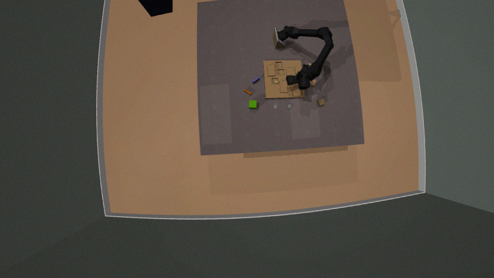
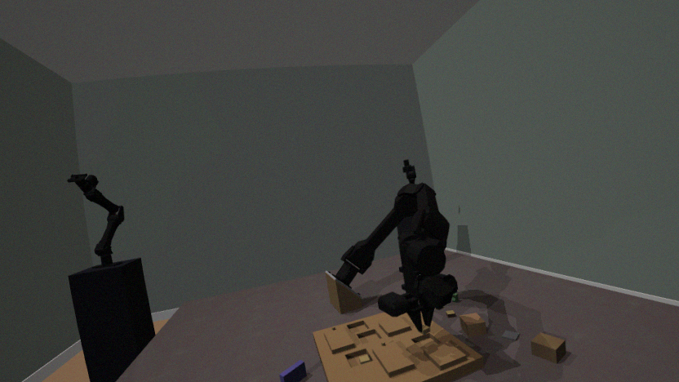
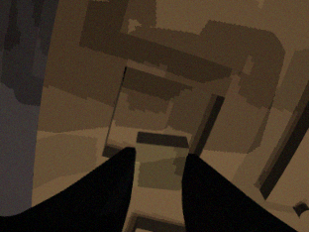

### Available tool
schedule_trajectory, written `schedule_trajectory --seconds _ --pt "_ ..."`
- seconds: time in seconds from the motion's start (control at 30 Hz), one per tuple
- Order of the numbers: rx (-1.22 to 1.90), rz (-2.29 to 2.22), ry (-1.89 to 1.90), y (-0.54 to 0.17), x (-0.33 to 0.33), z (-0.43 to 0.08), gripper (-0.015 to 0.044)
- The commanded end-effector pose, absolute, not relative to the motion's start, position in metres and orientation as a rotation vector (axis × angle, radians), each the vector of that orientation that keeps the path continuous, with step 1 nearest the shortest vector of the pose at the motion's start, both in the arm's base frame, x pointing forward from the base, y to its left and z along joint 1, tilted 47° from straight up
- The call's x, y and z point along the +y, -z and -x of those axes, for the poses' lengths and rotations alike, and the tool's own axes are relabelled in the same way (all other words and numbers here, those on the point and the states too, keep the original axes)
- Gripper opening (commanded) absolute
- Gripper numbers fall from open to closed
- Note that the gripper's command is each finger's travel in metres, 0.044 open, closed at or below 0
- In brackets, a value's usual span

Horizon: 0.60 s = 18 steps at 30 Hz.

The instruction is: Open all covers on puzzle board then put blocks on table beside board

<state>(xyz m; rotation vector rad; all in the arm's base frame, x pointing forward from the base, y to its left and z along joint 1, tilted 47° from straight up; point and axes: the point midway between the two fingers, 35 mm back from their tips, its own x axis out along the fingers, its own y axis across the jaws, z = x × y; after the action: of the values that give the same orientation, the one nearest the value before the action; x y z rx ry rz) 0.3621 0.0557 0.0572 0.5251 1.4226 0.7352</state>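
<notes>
- Pinching a pale block (image 2: 426, 328) (image 3: 159, 174), the jaws (image 1: 303, 84) (image 2: 424, 327) stand just above the right part of the board in the exterior view; a weak or uneven grip could let it turn or drop.
- Beside it, the raised cover (image 1: 296, 92) (image 2: 445, 354) (image 3: 158, 101) may catch the block or a fingertip, if the arm goes sideways too early.
- Another block (image 1: 275, 81) (image 2: 364, 359) sits in an open well, lower centre of the exterior frame; it could be forgotten.
- Farther right, a brown box (image 1: 313, 82) (image 2: 473, 325) stands close to the board. Releasing there could make the block lean, or not rest flat on the table (image 1: 224, 120) (image 2: 246, 322) (image 3: 17, 149).
</notes>
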Motion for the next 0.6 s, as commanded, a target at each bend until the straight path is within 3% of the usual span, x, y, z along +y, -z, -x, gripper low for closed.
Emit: schedule_trajectory --seconds 0.0,0.57 --pt "1.417 -0.518 -0.735 -0.063 0.050 -0.363 0.0080" --pt "1.419 -0.517 -0.733 -0.087 0.024 -0.364 0.0080"
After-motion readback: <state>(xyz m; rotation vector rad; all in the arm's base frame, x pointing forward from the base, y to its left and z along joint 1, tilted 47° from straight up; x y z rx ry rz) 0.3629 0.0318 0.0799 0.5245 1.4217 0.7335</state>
